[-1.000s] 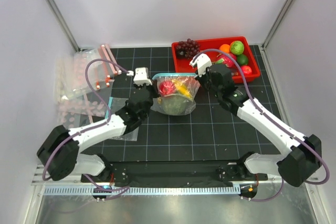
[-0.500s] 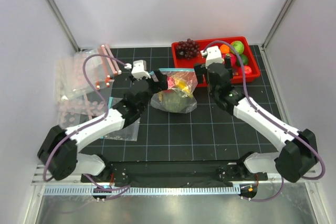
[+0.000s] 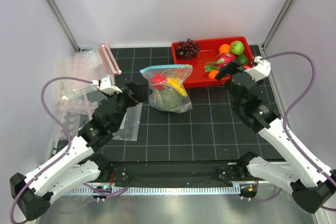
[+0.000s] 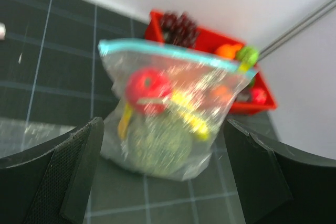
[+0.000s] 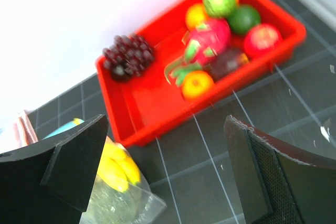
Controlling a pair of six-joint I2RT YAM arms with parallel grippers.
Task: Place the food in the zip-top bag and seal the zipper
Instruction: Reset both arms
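The zip-top bag (image 3: pixel 168 88) stands on the black mat by itself. Its teal zipper (image 3: pixel 165 67) runs in one flat line along the top. The food shows through the plastic: a green melon (image 3: pixel 167 100) at the bottom, a red fruit (image 3: pixel 157 81) and a yellow banana (image 3: pixel 176 85) above it. My left gripper (image 3: pixel 137 91) is open just left of the bag and apart from it. In the left wrist view the bag (image 4: pixel 173 119) and zipper (image 4: pixel 173 56) sit beyond the open left gripper (image 4: pixel 164 124). My right gripper (image 3: pixel 230 72) is open over the tray's front edge, with nothing between the fingers of the right gripper (image 5: pixel 167 121).
A red tray (image 3: pixel 199 77) at the back right holds purple grapes (image 3: pixel 187 48), a pink dragon fruit (image 3: pixel 224 59) and other fruits. A heap of clear bags with pink strips (image 3: pixel 79 74) lies at the left. A flat clear bag (image 3: pixel 129 123) lies near my left arm.
Both grippers have opened and let go of the bag's top. Both arms have drawn back, the left to the left and the right to the right. The bag now stands alone.
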